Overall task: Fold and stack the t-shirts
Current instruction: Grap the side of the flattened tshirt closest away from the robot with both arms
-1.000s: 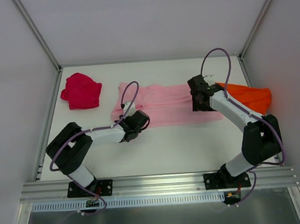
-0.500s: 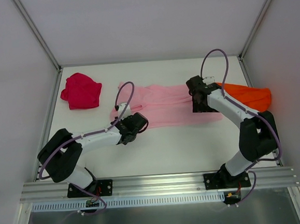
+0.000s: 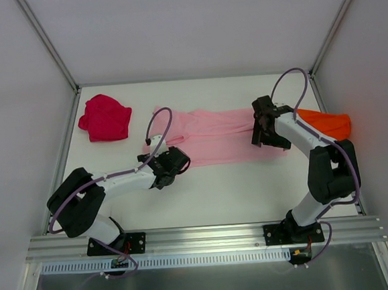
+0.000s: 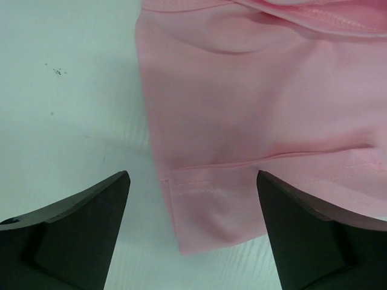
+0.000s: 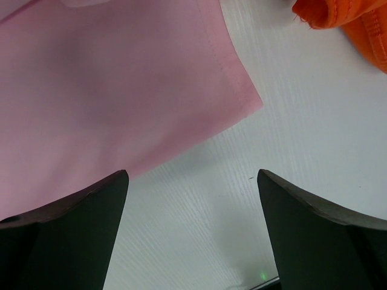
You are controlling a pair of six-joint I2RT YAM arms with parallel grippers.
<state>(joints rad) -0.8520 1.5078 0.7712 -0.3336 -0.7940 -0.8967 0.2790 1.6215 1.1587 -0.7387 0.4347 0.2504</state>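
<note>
Pink t-shirt (image 3: 213, 138) lies spread; left fingers (image 4: 72, 235) and right fingers (image 5: 66, 229) hover low over its ends, wide apart, empty.

Whole thing sits on a plain white table (image 3: 218, 190) boxed in by matte white panels: a back wall (image 3: 191, 24) behind the table's far edge, a left wall (image 3: 11, 132) and a right wall (image 3: 379, 103) along its sides, and aluminium posts (image 3: 47, 42) running up from its two far corners. Along the table's near edge there's a chunky aluminium rail (image 3: 208, 236), then a white slotted strip (image 3: 209, 257) and a shiny grey metal sheet (image 3: 205, 285) beyond that. Light is soft and even, and up close the tabletop has a few tiny dark specks (image 4: 58, 71).
</note>
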